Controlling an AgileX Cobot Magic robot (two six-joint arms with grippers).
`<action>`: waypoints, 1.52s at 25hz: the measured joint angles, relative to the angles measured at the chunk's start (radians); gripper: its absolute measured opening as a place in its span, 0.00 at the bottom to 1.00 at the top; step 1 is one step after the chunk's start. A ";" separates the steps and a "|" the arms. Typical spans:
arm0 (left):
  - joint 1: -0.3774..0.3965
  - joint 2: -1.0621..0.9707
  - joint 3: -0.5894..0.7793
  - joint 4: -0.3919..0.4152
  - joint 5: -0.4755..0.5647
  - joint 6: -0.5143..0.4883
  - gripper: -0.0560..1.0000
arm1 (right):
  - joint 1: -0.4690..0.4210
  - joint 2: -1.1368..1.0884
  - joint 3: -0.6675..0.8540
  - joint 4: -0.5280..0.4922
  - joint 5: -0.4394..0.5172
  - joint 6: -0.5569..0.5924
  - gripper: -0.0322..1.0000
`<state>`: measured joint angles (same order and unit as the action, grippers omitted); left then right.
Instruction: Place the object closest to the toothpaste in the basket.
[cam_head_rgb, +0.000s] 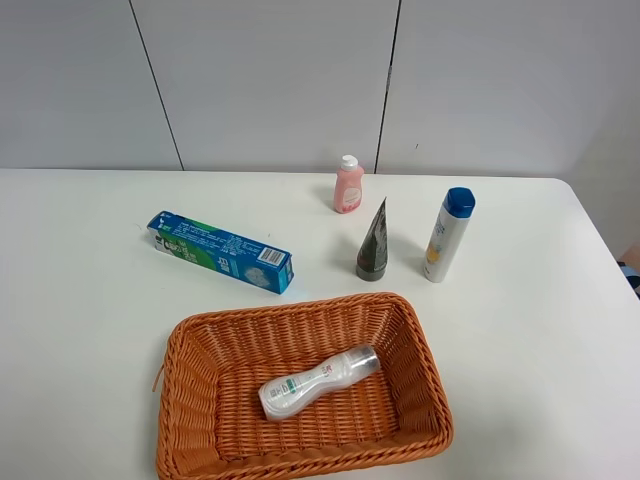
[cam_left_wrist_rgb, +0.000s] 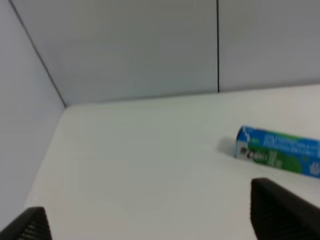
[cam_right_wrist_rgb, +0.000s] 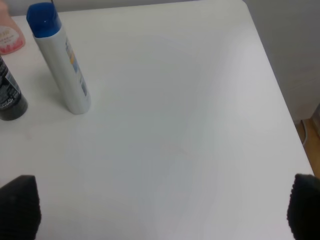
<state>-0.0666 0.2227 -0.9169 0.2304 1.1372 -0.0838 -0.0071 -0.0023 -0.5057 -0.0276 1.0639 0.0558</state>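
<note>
Wicker basket (cam_head_rgb: 420, 352) at counter's (cam_head_rgb: 90, 300) near edge, white bottle (cam_head_rgb: 318, 382) lying inside. Left claw (cam_left_wrist_rgb: 150, 222) and right claw (cam_right_wrist_rgb: 160, 205) both spread, empty. Toothpaste box (cam_head_rgb: 220, 250) mid-counter. Risk: grey tube (cam_head_rgb: 373, 243) mistaken for closest, added needlessly.

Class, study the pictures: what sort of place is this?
Probably a lab or test room, not a bathroom: toiletries like the toothpaste box and a wicker basket sit staged on a bare white table against plain wall panels.
</note>
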 joint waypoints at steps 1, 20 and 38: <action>0.015 -0.043 0.037 -0.014 0.016 -0.011 0.79 | 0.000 0.000 0.000 0.000 0.000 0.000 0.99; 0.114 -0.230 0.403 -0.096 -0.062 -0.029 0.79 | 0.000 0.000 0.000 0.000 0.000 0.000 0.99; 0.114 -0.230 0.410 -0.136 -0.086 0.016 0.79 | 0.000 0.000 0.000 0.000 0.000 0.000 0.99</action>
<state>0.0470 -0.0071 -0.5068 0.0943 1.0516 -0.0682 -0.0071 -0.0023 -0.5057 -0.0276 1.0639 0.0558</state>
